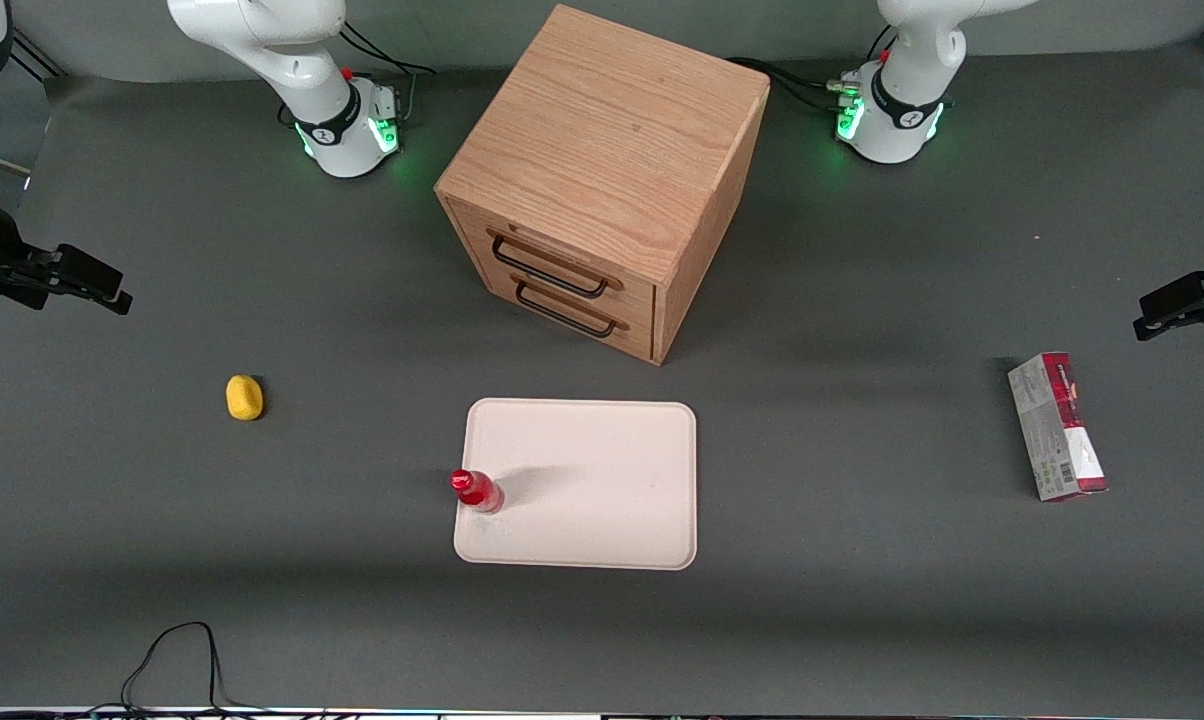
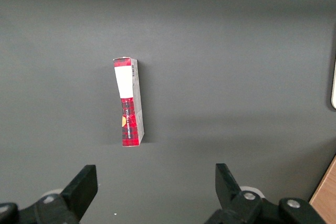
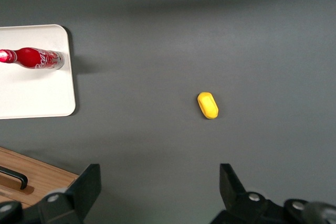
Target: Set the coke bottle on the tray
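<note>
Red coke bottle (image 1: 476, 490) stands upright on the tray (image 1: 602, 500), at its edge nearest my gripper (image 1: 87, 280). I see the gripper empty, fingers apart, well away sideways over bare table; I judge the placing done.

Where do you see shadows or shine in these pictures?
Front view: the coke bottle stands on the tray and casts a soft shadow across it; the cabinet darkens the table toward the parked arm's end. Right wrist view: the bottle's red body glints, and the open, empty hand hangs above the table, away from the tray.
</note>
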Robot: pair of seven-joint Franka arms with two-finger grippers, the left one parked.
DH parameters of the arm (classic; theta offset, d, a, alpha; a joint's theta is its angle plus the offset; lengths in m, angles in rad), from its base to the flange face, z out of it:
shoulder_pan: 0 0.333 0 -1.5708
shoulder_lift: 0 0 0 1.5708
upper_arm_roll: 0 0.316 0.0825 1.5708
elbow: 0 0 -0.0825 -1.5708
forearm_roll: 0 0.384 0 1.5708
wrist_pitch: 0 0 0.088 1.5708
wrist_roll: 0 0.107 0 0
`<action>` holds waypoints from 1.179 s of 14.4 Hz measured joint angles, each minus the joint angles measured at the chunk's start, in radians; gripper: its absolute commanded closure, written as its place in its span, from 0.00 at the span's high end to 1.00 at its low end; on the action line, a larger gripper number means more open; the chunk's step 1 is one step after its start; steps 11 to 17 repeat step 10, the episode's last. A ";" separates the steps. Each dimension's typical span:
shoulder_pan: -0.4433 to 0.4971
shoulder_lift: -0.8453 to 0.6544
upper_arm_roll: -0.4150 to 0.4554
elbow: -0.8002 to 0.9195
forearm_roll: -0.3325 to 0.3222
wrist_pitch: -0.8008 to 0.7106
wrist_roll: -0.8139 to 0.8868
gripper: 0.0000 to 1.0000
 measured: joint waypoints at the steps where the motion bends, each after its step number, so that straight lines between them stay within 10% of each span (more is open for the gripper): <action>1: 0.002 0.000 -0.004 0.000 0.000 0.000 0.000 1.00; 17: 0.007 0.000 -0.009 -0.002 0.000 0.000 -0.055 1.00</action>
